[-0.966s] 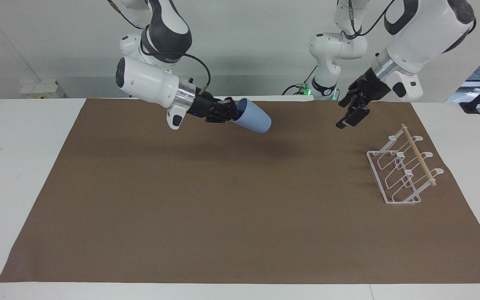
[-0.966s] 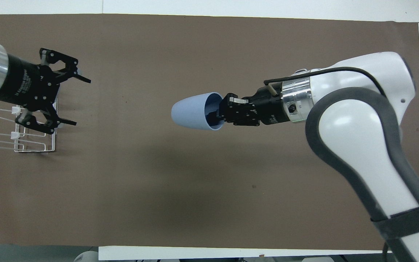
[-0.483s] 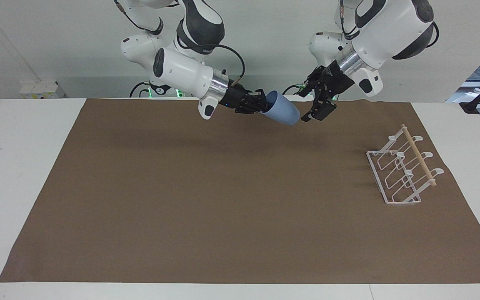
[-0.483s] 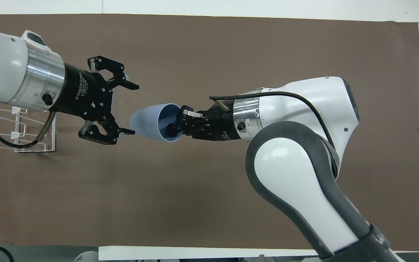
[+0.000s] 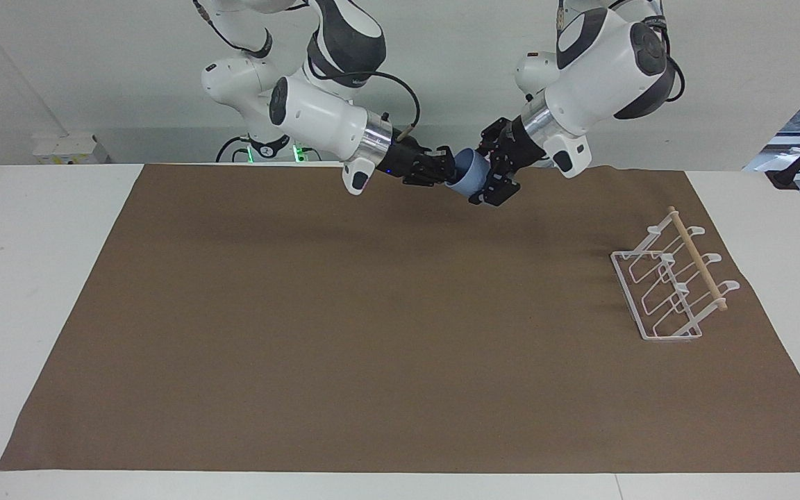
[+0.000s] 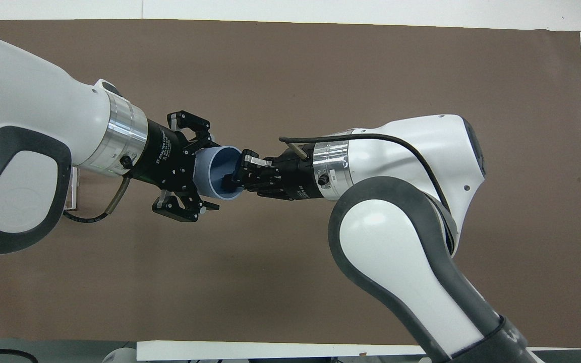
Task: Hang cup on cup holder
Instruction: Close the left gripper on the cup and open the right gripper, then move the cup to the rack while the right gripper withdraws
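Both arms met in the air over the middle of the counter, the right gripper clamped, the left gripper spread wide.

Robot lab, two arms (Frankas), brown mat, white table, bare wall

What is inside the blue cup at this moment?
One of the right gripper's fingers reaches through the mouth of the cup, pinching its rim. The bottom is covered: the left gripper's open fingers straddle it.
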Tool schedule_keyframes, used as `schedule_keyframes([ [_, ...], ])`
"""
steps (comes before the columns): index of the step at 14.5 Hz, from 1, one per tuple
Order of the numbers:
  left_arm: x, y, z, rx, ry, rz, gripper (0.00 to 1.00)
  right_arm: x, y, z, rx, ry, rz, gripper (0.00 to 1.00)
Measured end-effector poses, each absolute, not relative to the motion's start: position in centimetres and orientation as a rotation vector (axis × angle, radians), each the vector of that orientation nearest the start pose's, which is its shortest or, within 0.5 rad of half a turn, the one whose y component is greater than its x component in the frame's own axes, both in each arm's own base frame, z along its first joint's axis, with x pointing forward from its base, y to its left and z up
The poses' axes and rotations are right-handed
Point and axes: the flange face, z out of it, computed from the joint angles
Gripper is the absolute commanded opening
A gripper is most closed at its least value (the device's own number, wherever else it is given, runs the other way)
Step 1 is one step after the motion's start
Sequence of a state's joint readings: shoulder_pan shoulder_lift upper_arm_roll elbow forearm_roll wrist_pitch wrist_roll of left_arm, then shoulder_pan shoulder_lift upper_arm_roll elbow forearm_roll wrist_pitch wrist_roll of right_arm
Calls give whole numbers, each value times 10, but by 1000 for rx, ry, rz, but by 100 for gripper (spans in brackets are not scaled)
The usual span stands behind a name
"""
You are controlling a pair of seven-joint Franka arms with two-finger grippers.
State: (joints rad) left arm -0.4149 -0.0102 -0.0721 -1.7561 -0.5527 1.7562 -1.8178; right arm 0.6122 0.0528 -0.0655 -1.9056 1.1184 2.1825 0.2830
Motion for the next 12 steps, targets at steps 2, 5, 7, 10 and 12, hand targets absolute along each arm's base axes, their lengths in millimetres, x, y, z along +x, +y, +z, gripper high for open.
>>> schedule_keyframes([
  [2, 475, -305, 569, -2461, -2147, 823, 3, 497, 343, 508, -2138, 348, 249, 13],
  [5, 475, -307, 569, -2499, -2125, 815, 0, 497, 343, 511, -2134, 346, 247, 73],
  [7, 471, -314, 568, -2518, -2100, 815, 0, 500, 341, 515, -2129, 348, 235, 100],
  [10, 477, -308, 569, -2529, -2133, 771, 0, 510, 329, 524, -2120, 380, 153, 100],
  [12, 486, -291, 564, -2518, -2136, 637, 0, 527, 299, 533, -2140, 411, 41, 100],
])
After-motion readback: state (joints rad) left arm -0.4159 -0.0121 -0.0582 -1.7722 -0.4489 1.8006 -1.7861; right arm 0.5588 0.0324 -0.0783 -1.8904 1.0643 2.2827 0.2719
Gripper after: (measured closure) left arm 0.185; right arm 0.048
